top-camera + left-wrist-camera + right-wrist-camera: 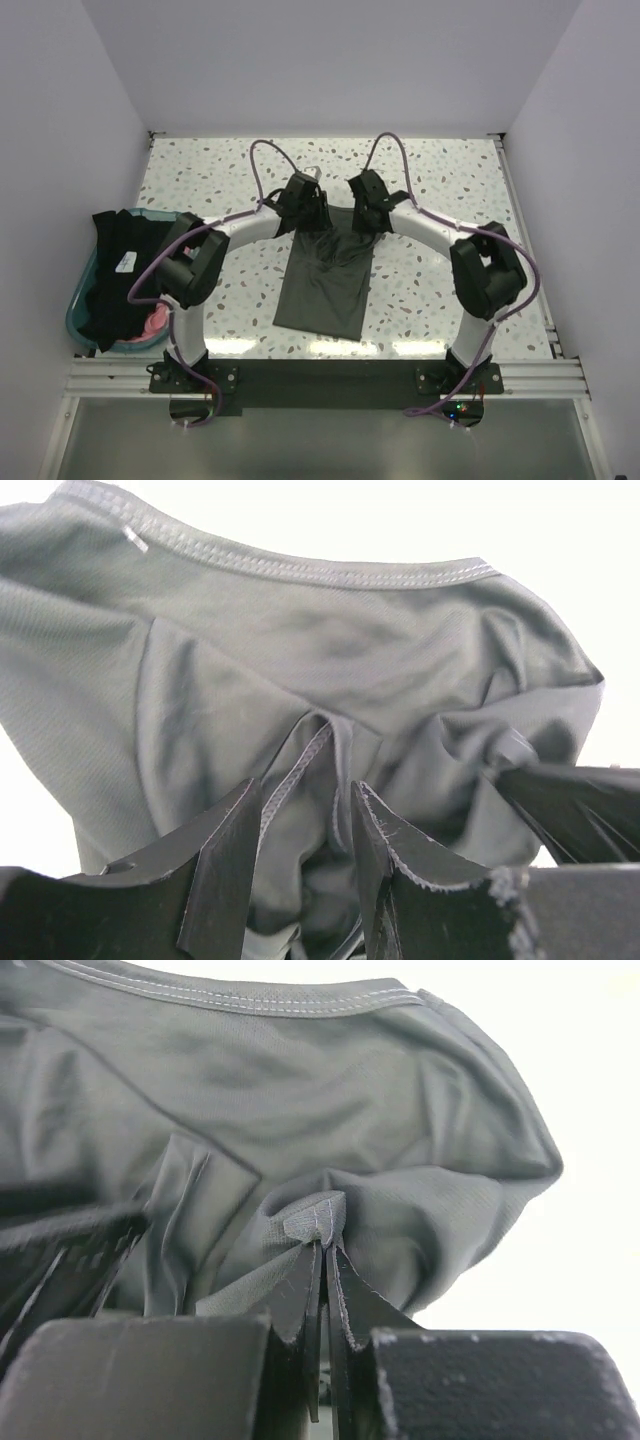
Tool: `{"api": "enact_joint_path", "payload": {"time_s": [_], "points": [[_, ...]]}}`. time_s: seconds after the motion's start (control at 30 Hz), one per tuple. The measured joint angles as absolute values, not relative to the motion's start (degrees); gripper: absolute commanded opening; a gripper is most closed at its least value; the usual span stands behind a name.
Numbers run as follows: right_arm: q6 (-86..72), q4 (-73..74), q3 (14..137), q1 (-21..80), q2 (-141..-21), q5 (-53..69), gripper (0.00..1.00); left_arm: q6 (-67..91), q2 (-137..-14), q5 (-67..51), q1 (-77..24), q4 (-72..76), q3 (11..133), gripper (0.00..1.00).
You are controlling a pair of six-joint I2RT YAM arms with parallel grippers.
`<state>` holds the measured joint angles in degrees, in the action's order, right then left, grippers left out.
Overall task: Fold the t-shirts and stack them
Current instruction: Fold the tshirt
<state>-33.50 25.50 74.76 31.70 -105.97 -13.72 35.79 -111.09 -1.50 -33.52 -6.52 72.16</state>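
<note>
The dark olive-green t-shirt lies folded lengthwise in the middle of the table, its far end bunched under both grippers. My left gripper is at that end; in the left wrist view the gripper stands open, with a hemmed fold of the shirt in the gap. My right gripper is beside it; in the right wrist view the gripper is shut on a pinched fold of the shirt. The black t-shirt and pink t-shirt lie in the tub at left.
The teal plastic tub stands at the table's left near edge. The speckled table is walled by white panels at the back and sides. A metal rail runs along the near edge by the arm bases.
</note>
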Motion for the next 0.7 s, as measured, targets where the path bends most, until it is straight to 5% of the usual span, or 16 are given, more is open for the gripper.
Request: {"api": "enact_joint_path", "payload": {"time_s": [0.43, 0.57, 0.7], "points": [[-34.13, 22.24, 65.17, 31.70, -95.35, -14.09, 0.03, 33.08, -115.92, -4.16, -33.91, -7.62, 78.32, 0.48], [-34.48, 22.06, 63.92, 31.70, -93.03, -14.09, 0.03, 31.88, -117.75, -3.22, -34.70, -9.10, 80.34, 0.37], [-34.61, 21.52, 62.57, 31.70, -90.45, -14.06, 0.04, 31.09, -118.63, -2.63, -35.44, -10.59, 81.23, 0.12]]}}
